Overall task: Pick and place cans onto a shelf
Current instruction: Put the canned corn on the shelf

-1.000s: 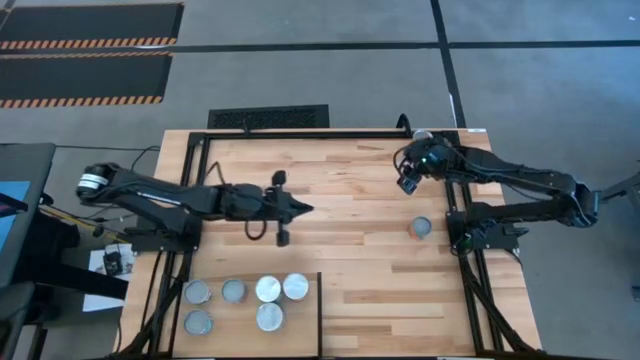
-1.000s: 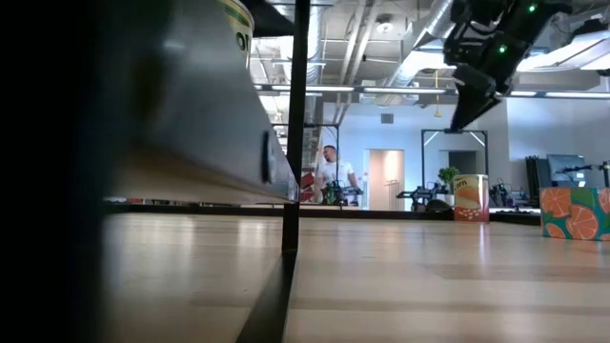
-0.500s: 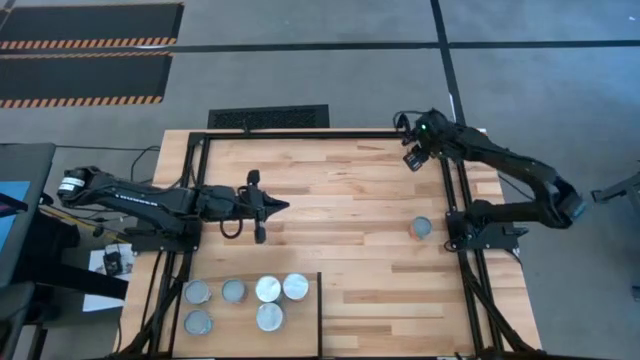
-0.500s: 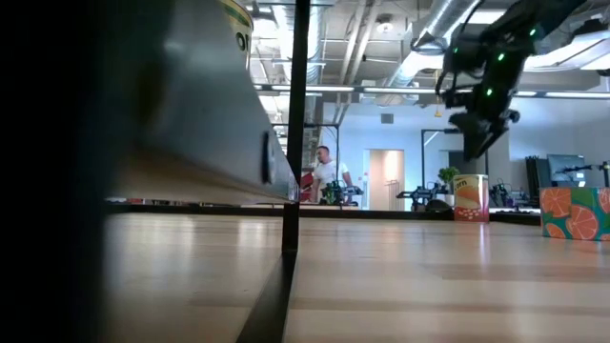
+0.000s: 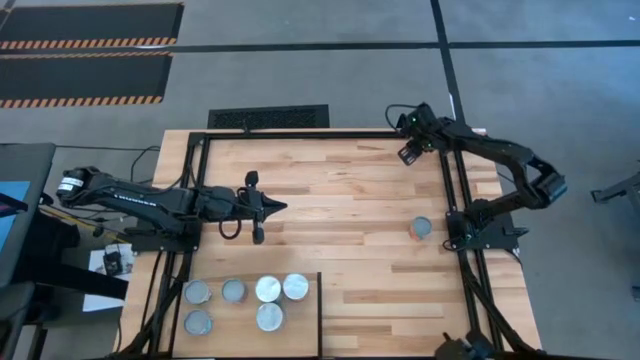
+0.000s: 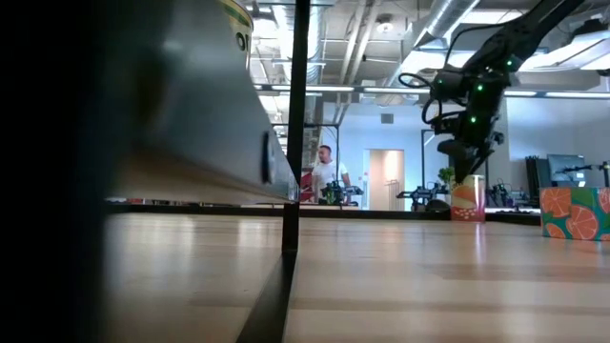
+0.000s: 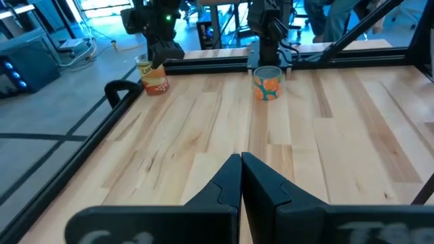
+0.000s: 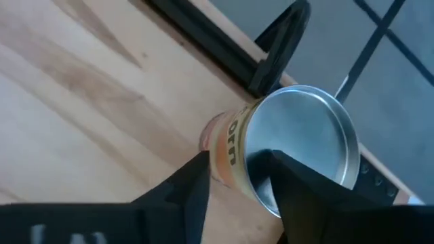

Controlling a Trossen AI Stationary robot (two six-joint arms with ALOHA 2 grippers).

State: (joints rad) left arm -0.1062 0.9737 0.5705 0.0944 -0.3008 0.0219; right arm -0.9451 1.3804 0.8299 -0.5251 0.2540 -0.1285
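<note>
Moved farther out: right gripper (image 8: 237,177), fingers parted over corner can (image 8: 288,146). Rigid, slick tin; grip mid-label. Left gripper (image 7: 241,177) clenched, waiting.

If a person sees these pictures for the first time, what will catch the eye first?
Probably the right gripper at the table's far corner, poised open just above a can with a silver top. Next, six cans grouped on the shelf at the near edge, and the left gripper shut over mid-table.

Corn can (image 8: 285,146) partly behind right hand's fingers (image 8: 193,190), shelf (image 6: 205,124) blurred, cropped in low view
</note>
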